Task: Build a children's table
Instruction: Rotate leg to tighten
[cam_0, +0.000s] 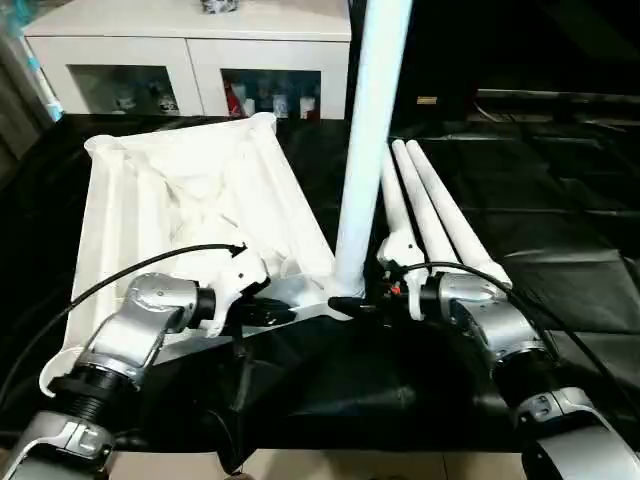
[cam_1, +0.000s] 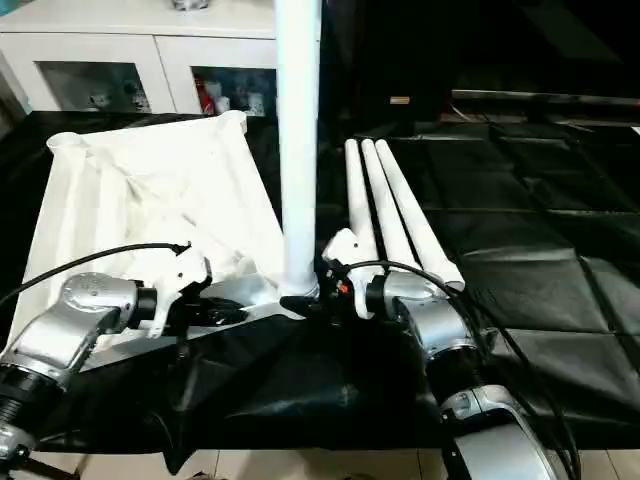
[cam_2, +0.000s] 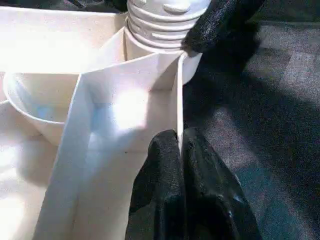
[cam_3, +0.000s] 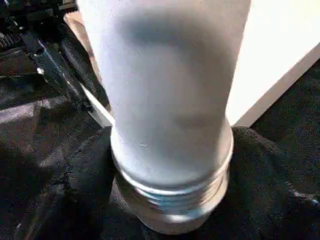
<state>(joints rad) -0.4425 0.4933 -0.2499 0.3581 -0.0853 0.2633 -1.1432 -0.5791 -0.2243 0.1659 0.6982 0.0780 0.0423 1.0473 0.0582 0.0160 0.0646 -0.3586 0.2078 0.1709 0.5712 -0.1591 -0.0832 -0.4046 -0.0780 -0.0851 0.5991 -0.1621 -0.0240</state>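
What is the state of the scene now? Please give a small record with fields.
table top: upside down on the black cloth, ribbed underside up
standing leg: upright in the near corner socket
spare legs: three, lying side by side on the cloth
left pincer: shut on the table top's edge wall near that socket
right pincer: around the standing leg's base
background: white cabinet

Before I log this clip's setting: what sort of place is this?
Probably a home-like room set up as a test space: a white cabinet with glass doors holding small items, a black quilted cloth covering the work surface, and an upturned white plastic tabletop under assembly.
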